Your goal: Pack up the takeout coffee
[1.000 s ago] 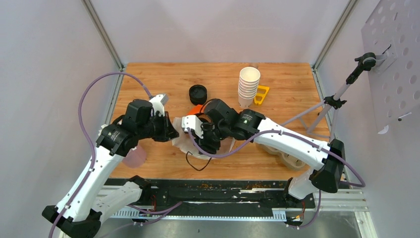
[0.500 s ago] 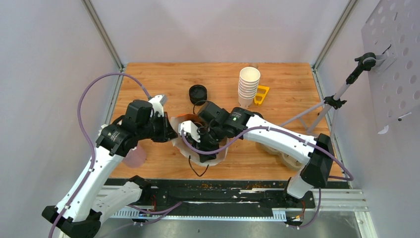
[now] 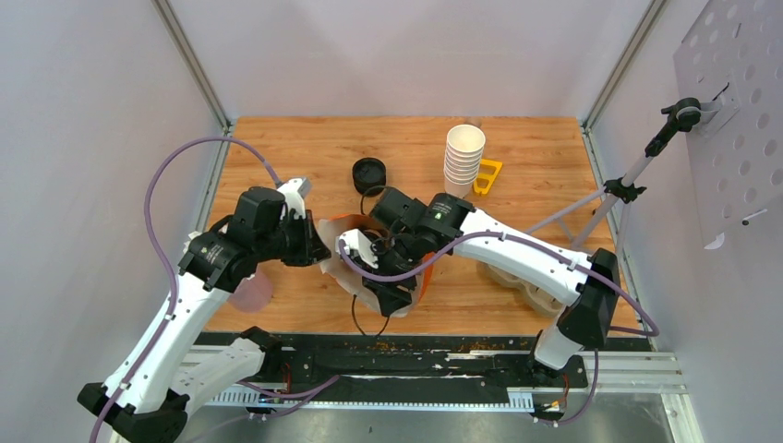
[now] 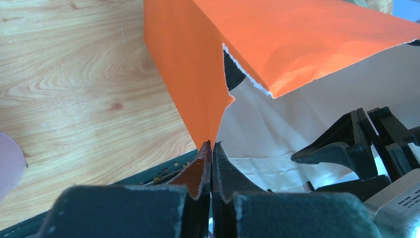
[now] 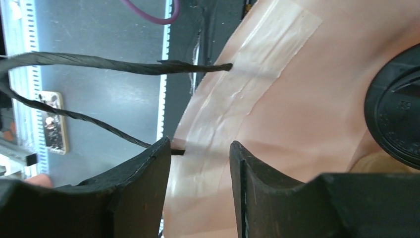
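The coffee cup, black-lidded, sits deep in the orange paper bag, and we reckon our left gripper pinches the torn, stiff rim flat to hold the mouth agape for our right gripper, inside with jaws half apart and empty, while a stack of black lids waits on the wooden table.

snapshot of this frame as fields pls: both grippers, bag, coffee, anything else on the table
left gripper: shut on the torn rim of the orange paper bag
right gripper: open at the bag's mouth, nothing between the jaws
coffee cup: inside the bag, only its black lid shows
black lids: stacked, on the table beyond the bag, untouched
others: stack of white cups; pink cup
packed: one coffee cup
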